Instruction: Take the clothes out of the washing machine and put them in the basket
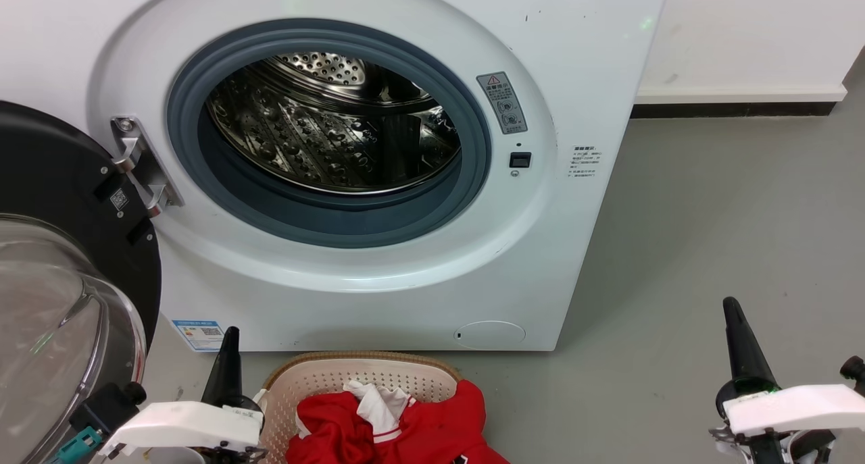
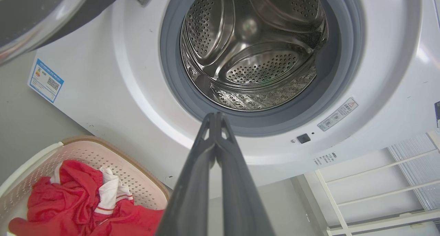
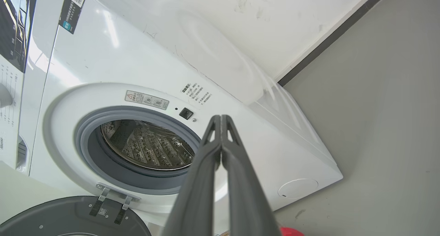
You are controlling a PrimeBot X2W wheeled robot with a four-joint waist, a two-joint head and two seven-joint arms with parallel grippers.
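1. Seemingly the emptying is done. The drum (image 1: 324,133) of the washing machine (image 1: 581,79) shows bare perforated steel in the head view and in both wrist views, with no red in it. The grey door seal (image 1: 338,217) hides the lowest front strip of the drum, so this is a judgement.
2. The clothes (image 1: 338,427) lie heaped in the basket (image 1: 358,357). It stands on the grey floor (image 1: 709,248) just in front of the washer, below the porthole.
3. One red fold hangs over the basket's rim on my right side. I judge that tucking it in is the only thing that could be left.
4. My left end effector (image 2: 215,116) is clenched, with its fingers pressed together and nothing between them. It hangs just beside the basket, on the basket's left, and points toward the washer.
5. My right end effector (image 3: 220,117) is likewise clenched and empty. It is over bare floor, well apart from the basket.
6. The black-framed glass door (image 1: 54,173) stands swung open at my left, so the porthole is free.
7. Count: one washing machine, one drum, one door, one basket and two end effectors.
8. The clothes are one red heap showing one white striped collar (image 1: 378,403). I cannot tell whether that heap is a single garment or more.
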